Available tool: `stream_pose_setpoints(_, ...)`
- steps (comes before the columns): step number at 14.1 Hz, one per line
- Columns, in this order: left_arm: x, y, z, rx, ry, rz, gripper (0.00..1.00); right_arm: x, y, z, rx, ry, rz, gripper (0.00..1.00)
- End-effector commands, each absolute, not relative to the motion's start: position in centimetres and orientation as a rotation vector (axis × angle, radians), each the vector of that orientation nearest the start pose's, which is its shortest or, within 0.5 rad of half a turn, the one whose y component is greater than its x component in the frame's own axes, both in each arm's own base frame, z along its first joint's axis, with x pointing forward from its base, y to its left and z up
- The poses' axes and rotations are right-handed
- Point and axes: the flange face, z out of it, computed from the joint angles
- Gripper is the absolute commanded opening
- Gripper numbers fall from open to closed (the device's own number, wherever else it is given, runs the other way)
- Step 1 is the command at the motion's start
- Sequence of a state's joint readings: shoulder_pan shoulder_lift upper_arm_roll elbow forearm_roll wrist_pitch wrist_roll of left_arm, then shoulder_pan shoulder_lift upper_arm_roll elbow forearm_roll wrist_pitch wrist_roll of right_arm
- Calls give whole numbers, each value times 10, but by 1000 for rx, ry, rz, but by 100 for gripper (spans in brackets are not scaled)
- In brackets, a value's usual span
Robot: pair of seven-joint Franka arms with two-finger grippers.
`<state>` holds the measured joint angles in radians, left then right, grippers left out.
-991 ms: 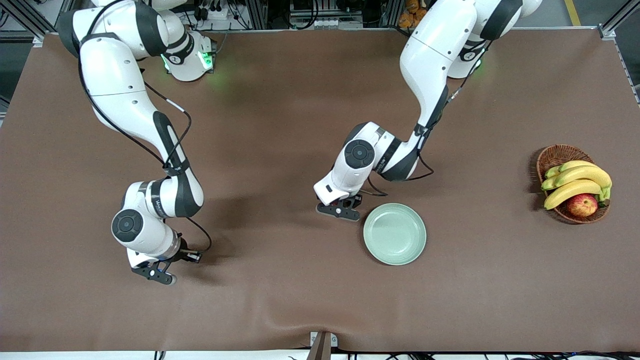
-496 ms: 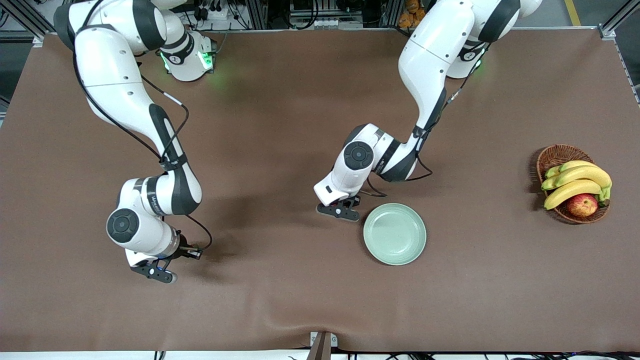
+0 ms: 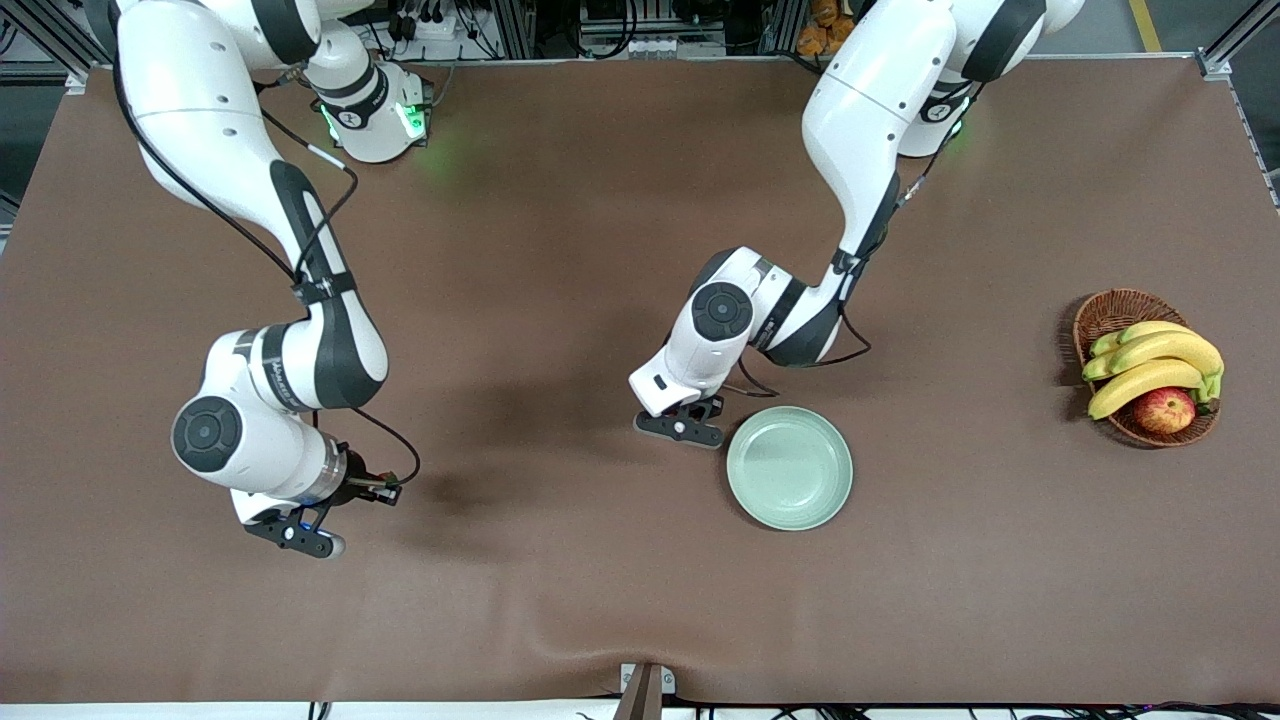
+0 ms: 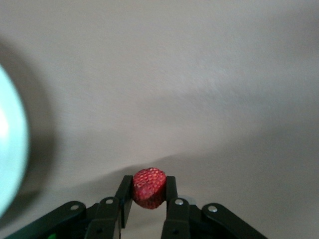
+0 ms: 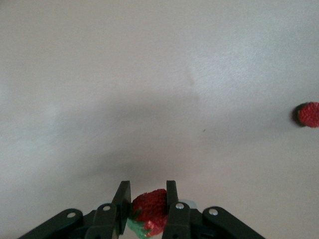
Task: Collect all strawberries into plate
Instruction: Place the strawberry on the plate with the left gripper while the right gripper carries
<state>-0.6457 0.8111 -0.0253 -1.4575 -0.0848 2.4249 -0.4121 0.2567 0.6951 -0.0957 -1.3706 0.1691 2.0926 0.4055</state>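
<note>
My left gripper [image 3: 682,428] is shut on a strawberry [image 4: 148,187] and hangs low over the table beside the rim of the pale green plate [image 3: 790,467]. The plate's edge also shows in the left wrist view [image 4: 7,149]. My right gripper [image 3: 293,535] is near the right arm's end of the table, shut on a second strawberry [image 5: 152,209] with its green cap showing. A third strawberry [image 5: 309,114] lies on the table in the right wrist view. No strawberry shows in the front view. The plate holds nothing.
A brown wicker basket [image 3: 1108,312] with bananas [image 3: 1150,365] and a red-yellow apple [image 3: 1165,410] stands at the left arm's end of the table. A brown cloth covers the table.
The right arm's wrist has swung toward the right arm's end of the table, its gripper shifting slightly with it. The left arm has barely moved.
</note>
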Motion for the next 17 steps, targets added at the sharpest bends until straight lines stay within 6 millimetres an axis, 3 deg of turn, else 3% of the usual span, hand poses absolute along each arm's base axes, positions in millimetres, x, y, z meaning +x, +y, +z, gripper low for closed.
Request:
stream_pose_setpoints(1,598,-425,252,-3246,323,-150,20,708,147,350,-2982,442,26,0)
stream_pose_setpoints(3,628,-380,254,-3232,367,-169,20,705,158,352,-2946,451,48,0)
stream_pose_setpoints(5,652,-341,256,-3218,418,-192,20,700,184,354,-2912,493,54,0)
stream_pose_setpoints(6,658,-328,253,-3215,424,-190,20,696,202,356,-2907,509,50,0)
stream_pose_setpoints(9,667,-319,235,-3183,480,-275,21,681,270,359,-2886,574,6,0)
stream_pose_setpoints(10,673,-305,225,-3159,479,-280,24,679,286,356,-2866,603,-38,0)
stream_pose_setpoints(12,676,-298,228,-3132,493,-293,44,674,321,341,-2826,621,-106,0)
stream_pose_setpoints(13,676,-294,227,-3136,467,-288,79,672,334,330,-2807,650,-132,0)
stream_pose_setpoints(14,676,-293,226,-3139,451,-283,100,671,349,322,-2777,667,-176,0)
stream_pose_setpoints(17,675,-297,230,-3149,445,-290,100,663,394,291,-2712,696,-254,0)
